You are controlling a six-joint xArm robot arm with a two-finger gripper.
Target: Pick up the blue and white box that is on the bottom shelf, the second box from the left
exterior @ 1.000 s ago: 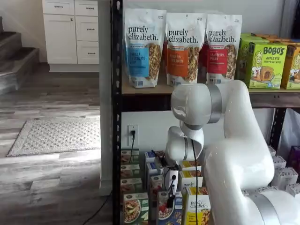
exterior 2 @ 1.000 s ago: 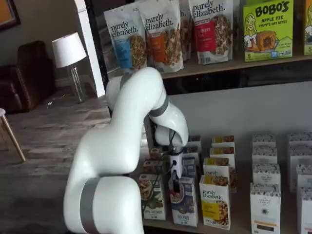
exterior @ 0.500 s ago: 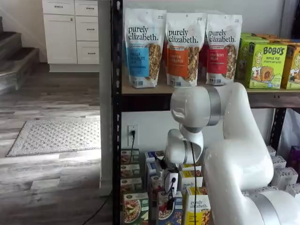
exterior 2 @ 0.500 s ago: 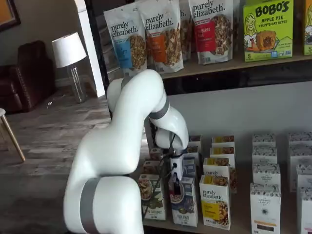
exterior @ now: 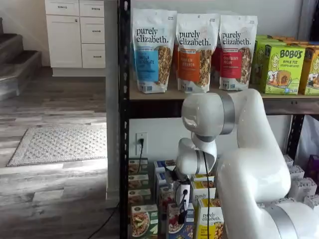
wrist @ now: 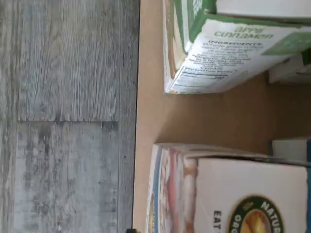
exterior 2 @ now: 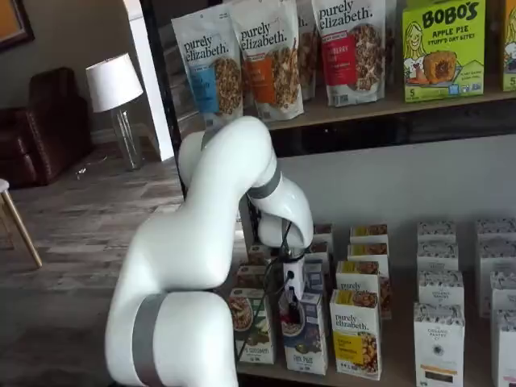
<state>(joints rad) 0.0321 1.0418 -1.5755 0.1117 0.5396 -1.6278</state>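
Observation:
The blue and white box [exterior: 177,225] [exterior 2: 305,345] stands at the front of the bottom shelf [exterior 2: 401,359], between a green box and a yellow one. In both shelf views my gripper [exterior: 183,206] [exterior 2: 290,306] hangs straight down at this box's top edge. Its black fingers show side-on with no plain gap, so I cannot tell whether they are open or whether they touch the box. The wrist view looks down on the box's white top [wrist: 233,194], with its blue and red front edge over the tan shelf board [wrist: 209,116].
A green cereal box [exterior: 143,221] [exterior 2: 254,329] [wrist: 223,53] stands left of the blue one, a yellow "purely elizabeth" box [exterior: 210,223] [exterior 2: 356,334] on its right. More rows of boxes stand behind. My white arm [exterior: 249,164] fills the space before the rack. Granola bags [exterior: 192,50] sit on the tier above.
The gripper has sunk a little toward the top of the blue and white box, and the arm's elbow has shifted slightly with it. The boxes have not moved.

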